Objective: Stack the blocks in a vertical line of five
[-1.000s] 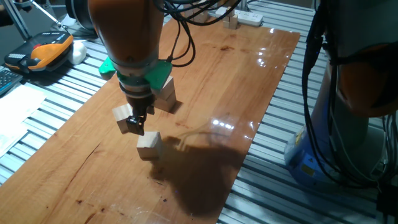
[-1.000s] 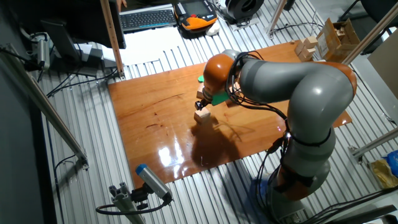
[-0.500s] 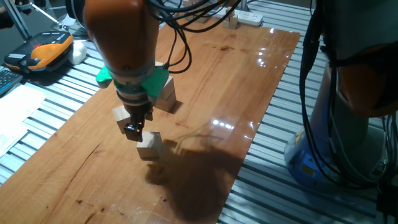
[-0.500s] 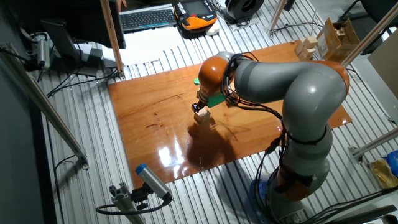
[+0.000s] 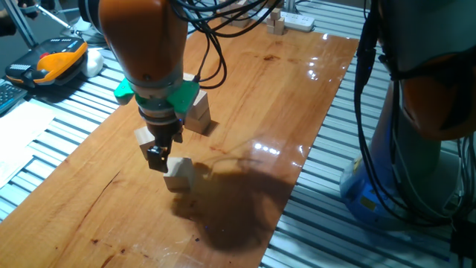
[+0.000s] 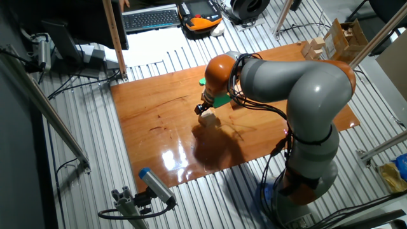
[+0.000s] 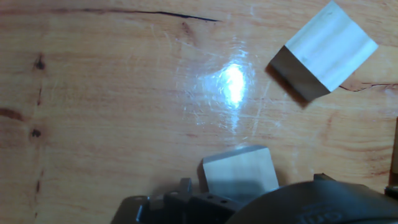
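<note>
One fixed view, risk: the gripper hangs just beside the near wooden cube, off to its left; my guess is that a straight descent would land a finger on the cube's edge and shove it across the wooden desk instead of straddling it
One fixed view, blocks: a 2nd cube sits just behind the fingers, a 3rd cube stands further back by the green part of the hand; a tower has begun there, two cubes high, and I can pick out only 4 of the 5 here
One fixed view, arm pose: the orange wrist points straight down over the left part of the desk
The other fixed view, risk: the arm's bulk shades the near cube, so alignment is hard to judge
The other fixed view, arm pose: the grey arm reaches from the right edge across to mid-desk, hand vertical
Hand view, risk: the closest block lies at the bottom edge, partly under the hand body, off the centre line; another block lies skewed at the upper right, well apart
Hand view, grip: nothing sits between the jaws; whether they are spread or closed I cannot tell
</note>
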